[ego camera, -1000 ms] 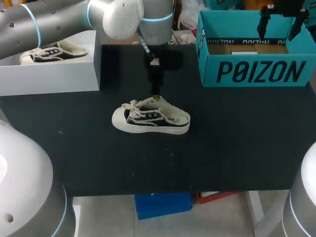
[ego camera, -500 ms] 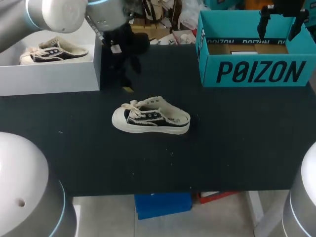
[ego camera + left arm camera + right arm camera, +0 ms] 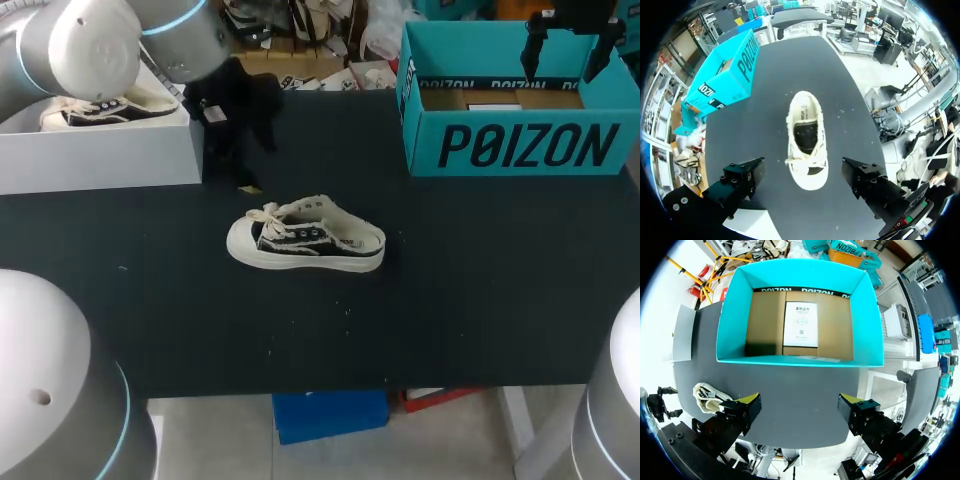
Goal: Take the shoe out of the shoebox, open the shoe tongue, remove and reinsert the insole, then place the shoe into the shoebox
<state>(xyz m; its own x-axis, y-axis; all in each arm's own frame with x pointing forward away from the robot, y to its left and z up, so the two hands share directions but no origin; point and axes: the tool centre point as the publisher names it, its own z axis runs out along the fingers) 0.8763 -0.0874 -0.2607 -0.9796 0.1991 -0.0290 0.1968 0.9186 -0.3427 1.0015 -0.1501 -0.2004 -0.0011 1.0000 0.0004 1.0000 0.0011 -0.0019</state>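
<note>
Shoe (image 3: 807,145) sits upright ahead of the left gripper (image 3: 803,172), fingers apart; light and soft-sided, it probably grips best at the firmer heel rim. Right gripper (image 3: 801,412), also spread, hangs over the shoebox (image 3: 730,332).

We've got bright, even overhead light on the matte dark table (image 3: 480,300). In the right wrist view a shadow pools in one inner corner of the shoebox (image 3: 732,315), and the left arm (image 3: 80,50) shows a gentle sheen on its pale shell.
</note>
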